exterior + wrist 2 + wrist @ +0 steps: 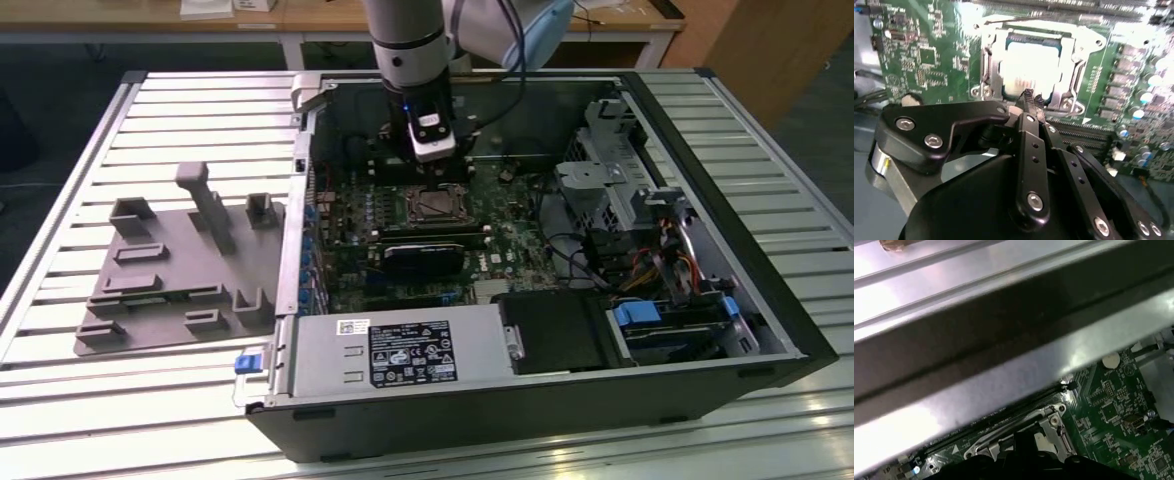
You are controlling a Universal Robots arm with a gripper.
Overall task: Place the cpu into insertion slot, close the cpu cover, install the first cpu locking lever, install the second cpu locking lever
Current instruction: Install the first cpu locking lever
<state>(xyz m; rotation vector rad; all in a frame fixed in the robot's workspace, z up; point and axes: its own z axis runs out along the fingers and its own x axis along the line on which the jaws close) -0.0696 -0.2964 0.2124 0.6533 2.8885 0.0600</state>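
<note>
Chip (1033,67) seated in socket (988,67), cover (1070,60) down over it; claw (1029,99) closed, empty, at cover's 6 o'clock edge.

Arm (404,40) upright, gripper (1030,100) lowered, jaws closed

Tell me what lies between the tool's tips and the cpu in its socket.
In the second wrist view, the cpu cover's near edge lies between the tool and the cpu; the tips sit right at that edge.
</note>
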